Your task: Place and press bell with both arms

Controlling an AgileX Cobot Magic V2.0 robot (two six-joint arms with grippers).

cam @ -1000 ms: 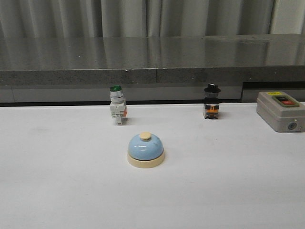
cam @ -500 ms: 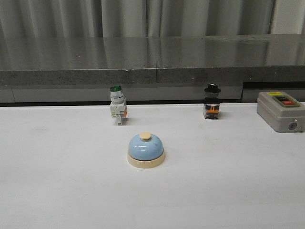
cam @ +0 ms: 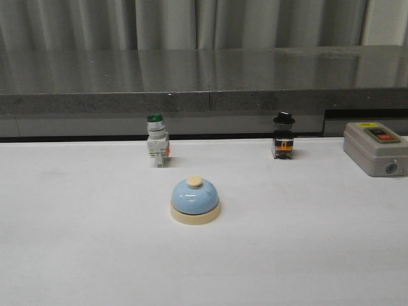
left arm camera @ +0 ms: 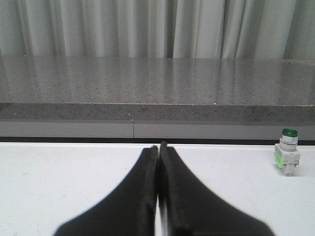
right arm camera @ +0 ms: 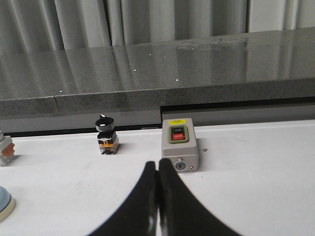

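Note:
The bell [cam: 195, 200], with a light-blue dome, cream base and cream knob, stands upright on the white table [cam: 76, 242] near the middle. Its edge shows in the right wrist view [right arm camera: 4, 202]. Neither arm shows in the front view. My left gripper [left arm camera: 159, 146] is shut and empty, high over the table, with the bell out of its view. My right gripper [right arm camera: 157, 162] is shut and empty, high over the table, well short of the grey box.
A green-capped white switch [cam: 157, 142] stands behind the bell, also in the left wrist view [left arm camera: 287, 151]. A black-knob switch [cam: 283, 136] and a grey box with red and green buttons [cam: 376, 148] stand at the back right. A dark stone ledge [cam: 204, 83] runs behind the table.

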